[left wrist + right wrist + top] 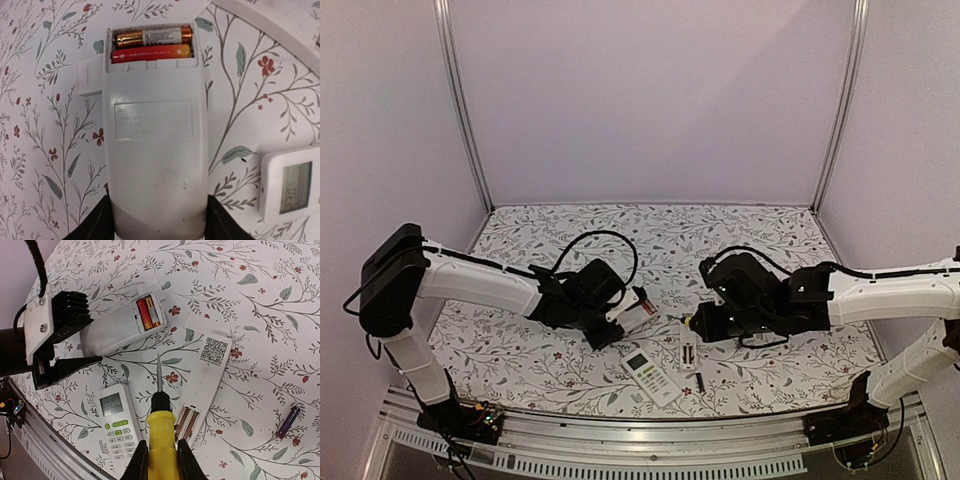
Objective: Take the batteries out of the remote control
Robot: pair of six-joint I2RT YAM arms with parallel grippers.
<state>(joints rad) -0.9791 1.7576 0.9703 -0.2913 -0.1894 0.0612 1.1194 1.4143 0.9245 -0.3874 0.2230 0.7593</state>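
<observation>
- Floral desk (750, 235), walled on three sides; objects cluster by its near edge.
- Left pincer (157, 222) clamps the remote (155, 150); batteries (150, 45) sit in its open bay.
- Right pincer (160, 457) grips a yellow-handled tool (161, 432).

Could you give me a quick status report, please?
Left gripper shut on remote. Two batteries seated inside, exposed. Right gripper shut on yellow-handled tool, tip short of remote. Nothing covering them.
</observation>
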